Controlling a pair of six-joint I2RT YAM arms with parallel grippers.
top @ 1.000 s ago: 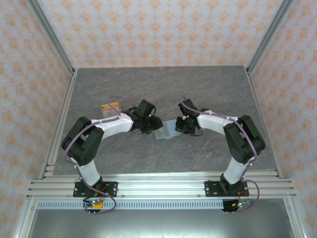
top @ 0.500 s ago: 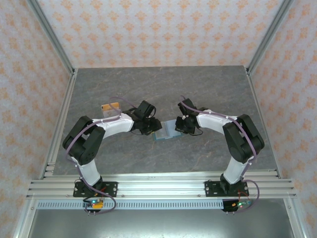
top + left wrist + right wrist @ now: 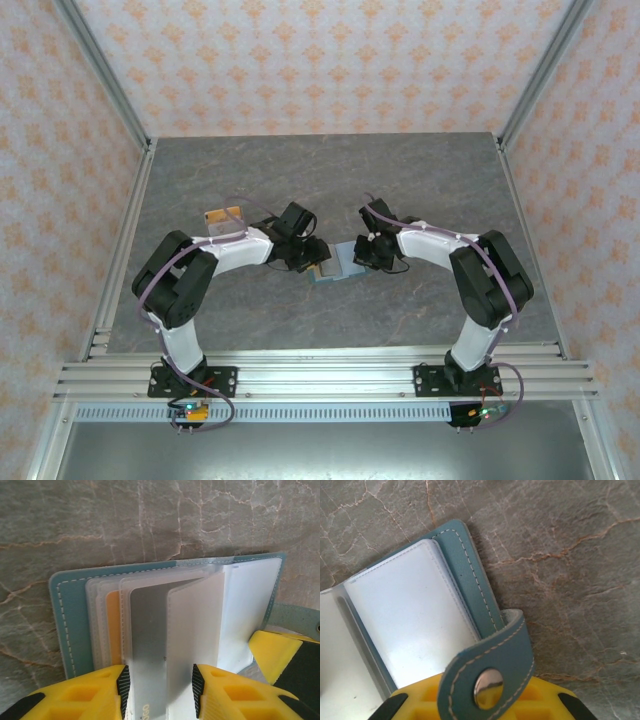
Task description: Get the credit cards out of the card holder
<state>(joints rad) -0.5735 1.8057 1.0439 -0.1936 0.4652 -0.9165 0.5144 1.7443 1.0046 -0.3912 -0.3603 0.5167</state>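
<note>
Holder: card holder [image 3: 70,625] lies open and flat on the table [image 3: 150,510], mid-table btwn the two grippers. Teal cover, pale stitching.
Sleeves: clear sleeves [image 3: 200,625] fan up from the spine. The frosted plastic blurs what sits behind.
Grey card: grey card [image 3: 147,645] stands inside a sleeve at the middle of the fan, near end toward the L wrist cam.
Orange card: orange card [image 3: 114,635] is tucked in a sleeve just left of the grey one. It shows as a narrow strip, the rest covered by neighbouring leaves.
L gripper: left gripper [image 3: 158,692] is at the holder's near edge, yellow fingers [image 3: 100,695] either side of the grey card plus one sleeve leaf. Gap is narrow-ish and the L pad is just beside the card edge. Can't tell if it's actually pinching.
R gripper: right gripper [image 3: 366,252] is at the holder's right end. One yellow finger [image 3: 272,652] sits at the near right corner of the cover. Opening is small.
Tab: closing tab [image 3: 487,672] w/ metal snap [image 3: 487,685] curls up over the R gripper's yellow body and hides its tips in the R wrist view.
White pocket: white pocket [image 3: 415,615] on the right flap, face up.
Loose card: orange-tan card [image 3: 222,214] on the table at left rear, well apart from the holder, near the L forearm. Pale edge beside it, too small to id.
Surround: patterned walls [image 3: 320,60], alu frame rails [image 3: 320,375] at the near edge.
</note>
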